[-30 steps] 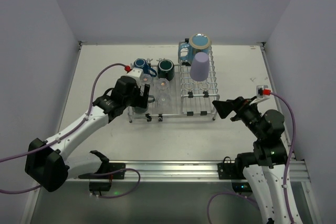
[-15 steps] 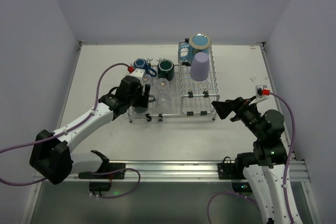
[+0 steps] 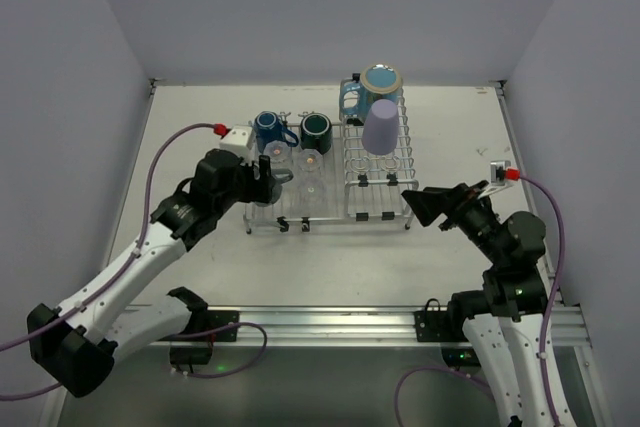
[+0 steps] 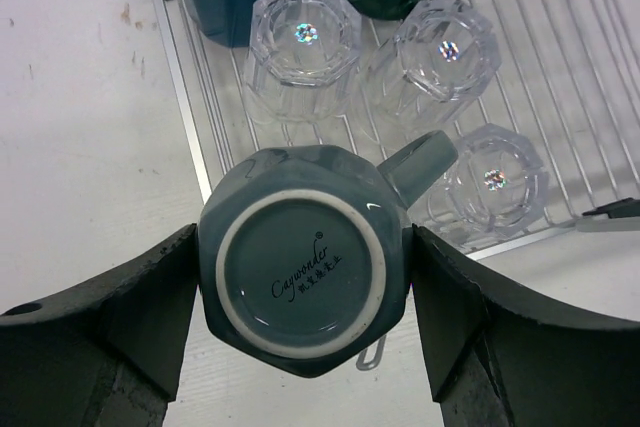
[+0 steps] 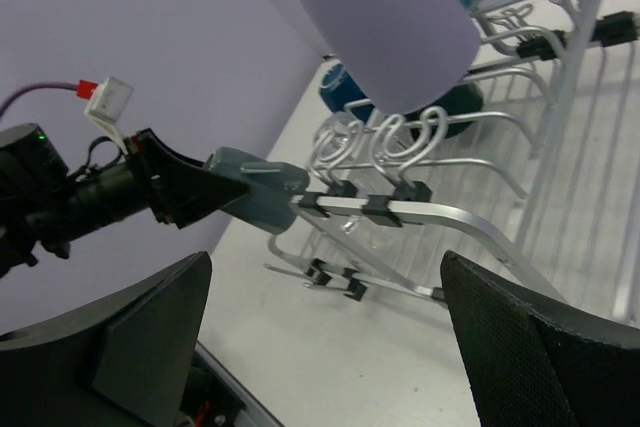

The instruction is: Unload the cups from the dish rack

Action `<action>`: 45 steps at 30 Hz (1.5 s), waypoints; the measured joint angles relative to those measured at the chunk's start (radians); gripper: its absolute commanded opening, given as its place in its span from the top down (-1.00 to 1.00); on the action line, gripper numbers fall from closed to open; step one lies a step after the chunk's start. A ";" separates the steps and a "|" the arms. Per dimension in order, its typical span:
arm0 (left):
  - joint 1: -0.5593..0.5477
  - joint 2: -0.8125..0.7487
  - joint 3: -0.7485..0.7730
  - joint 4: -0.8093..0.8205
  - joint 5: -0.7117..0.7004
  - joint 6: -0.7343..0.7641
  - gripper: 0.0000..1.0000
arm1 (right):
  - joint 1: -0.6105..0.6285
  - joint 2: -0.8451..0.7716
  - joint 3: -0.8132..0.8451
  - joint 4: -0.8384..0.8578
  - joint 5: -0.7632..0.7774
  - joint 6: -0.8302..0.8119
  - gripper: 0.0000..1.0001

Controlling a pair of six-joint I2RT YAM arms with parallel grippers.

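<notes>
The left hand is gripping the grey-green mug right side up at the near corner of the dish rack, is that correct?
Not quite. The grey-green mug is upside down: the left wrist view shows its base, with the maker's mark, facing the camera. The rest holds: the left hand grips it at the near corner of the dish rack.

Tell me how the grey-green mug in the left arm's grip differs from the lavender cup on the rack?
The grey-green mug has a handle and faceted sides; the lavender cup is smooth and handleless. The mug is clamped by the left end effector; the lavender cup sits tilted on the raised tines of the dish rack, untouched. Both are opaque, single-coloured cups.
</notes>
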 measured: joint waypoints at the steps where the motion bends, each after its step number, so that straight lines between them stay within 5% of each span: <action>1: 0.000 -0.019 0.000 -0.006 0.002 -0.003 0.73 | 0.000 -0.001 0.000 0.016 -0.009 0.019 -0.98; 8: 0.000 -0.156 0.047 -0.048 0.087 -0.067 0.74 | 0.047 0.005 -0.018 0.222 -0.101 0.176 -0.74; 25: 0.000 -0.254 0.087 0.288 0.472 -0.457 0.76 | 0.665 0.327 0.117 0.382 0.100 0.073 -0.57; 35: 0.000 -0.327 -0.021 0.432 0.591 -0.629 0.77 | 0.775 0.469 0.167 0.475 0.205 -0.002 -0.57; 39: 0.000 -0.355 -0.046 0.451 0.605 -0.659 0.79 | 0.803 0.490 0.194 0.533 0.222 -0.027 -0.39; 45: 0.000 -0.391 -0.092 0.478 0.611 -0.695 0.79 | 0.861 0.544 0.224 0.594 0.243 -0.048 -0.36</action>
